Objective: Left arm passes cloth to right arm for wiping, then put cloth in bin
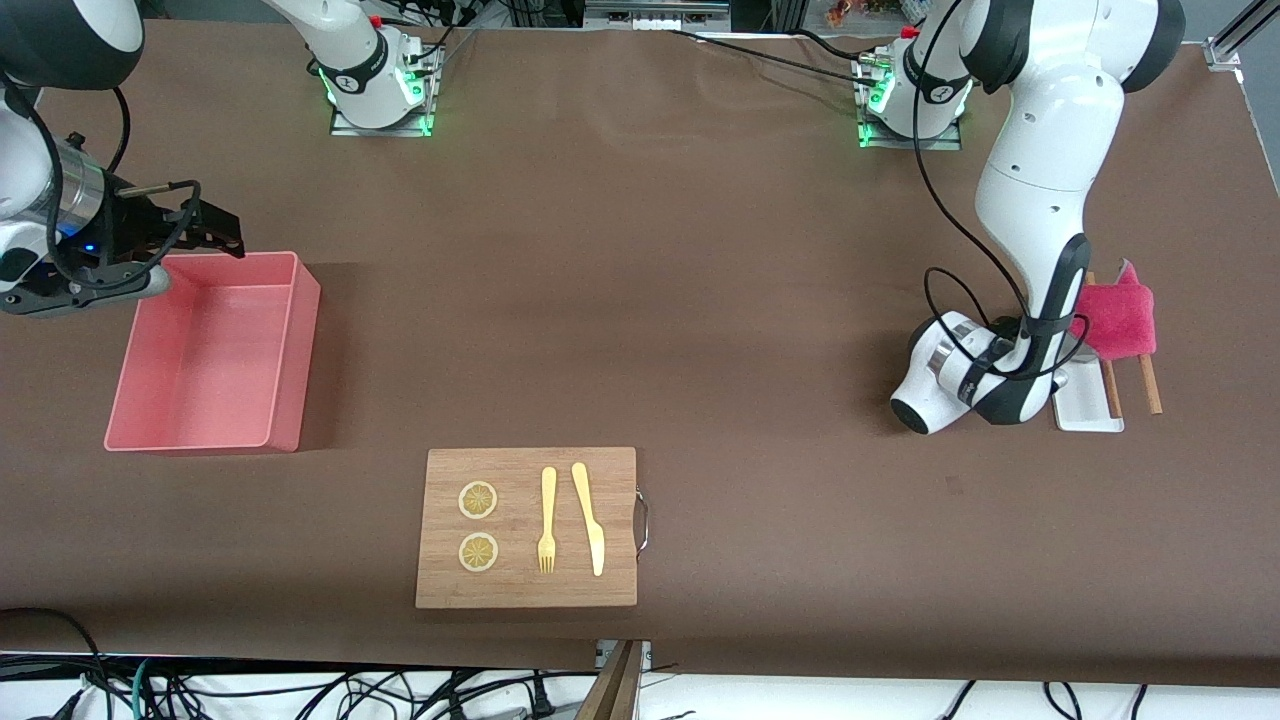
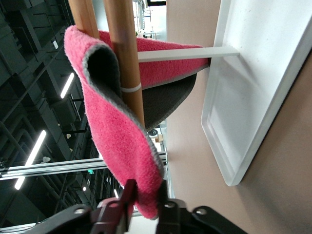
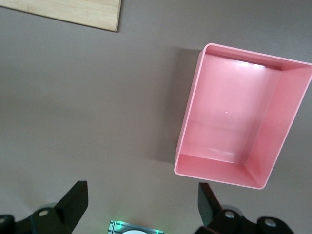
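Left claw (image 2: pixel 144 207) pinching cloth (image 2: pixel 122 141), right claw (image 3: pixel 141 204) spread above brown table (image 1: pixel 700 300).

My two arms wear glossy white shells broken by black bands. The left arm (image 1: pixel 1040 190), based near the white tray (image 1: pixel 1085 410), ends in a silver ring and black wrist looped with black cable. The right arm (image 1: pixel 40 150), by the bin (image 1: pixel 290 350), shows a silver cuff, a blue light, and black cabling to its black right gripper (image 1: pixel 215 228). Both bases glow green, the left with a small red fitting on top.
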Controlling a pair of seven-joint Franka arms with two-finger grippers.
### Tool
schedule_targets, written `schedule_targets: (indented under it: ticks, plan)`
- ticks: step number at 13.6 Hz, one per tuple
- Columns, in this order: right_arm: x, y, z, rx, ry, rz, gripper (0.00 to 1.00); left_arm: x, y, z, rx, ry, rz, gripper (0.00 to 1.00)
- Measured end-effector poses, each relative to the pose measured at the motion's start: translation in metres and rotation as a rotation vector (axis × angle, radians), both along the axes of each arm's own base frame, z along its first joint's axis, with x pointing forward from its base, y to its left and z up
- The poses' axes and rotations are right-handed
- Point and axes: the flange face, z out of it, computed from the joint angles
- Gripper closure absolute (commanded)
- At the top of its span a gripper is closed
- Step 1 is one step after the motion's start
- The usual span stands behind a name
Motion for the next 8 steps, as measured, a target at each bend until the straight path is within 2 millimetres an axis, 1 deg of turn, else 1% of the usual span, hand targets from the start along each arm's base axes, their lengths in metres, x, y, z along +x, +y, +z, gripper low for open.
schedule_targets:
  ticks: [3, 4, 5, 6, 7, 8]
  plan:
    - [-0.006, 0.018, 0.0, 0.018, 0.031, 0.117, 0.0, 0.007, 0.0, 0.006, 0.002, -0.019, 0.002, 1.0]
    - [-0.009, 0.022, 0.0, 0.041, 0.051, 0.181, 0.0, 0.011, -0.001, 0.011, 0.002, -0.032, 0.003, 1.0]
    - [-0.012, 0.027, 0.002, 0.078, 0.066, 0.241, 0.0, 0.019, -0.002, 0.021, 0.001, -0.053, 0.007, 1.0]
    - [-0.014, 0.031, 0.004, 0.12, 0.074, 0.291, 0.0, 0.03, -0.003, 0.037, -0.007, -0.062, 0.012, 1.0]
    - [-0.016, 0.034, 0.006, 0.164, 0.076, 0.338, 0.0, 0.04, -0.005, 0.061, -0.03, -0.057, 0.02, 1.0]
    - [-0.016, 0.036, 0.007, 0.209, 0.072, 0.391, 0.0, 0.05, -0.007, 0.089, -0.071, -0.059, 0.031, 1.0]
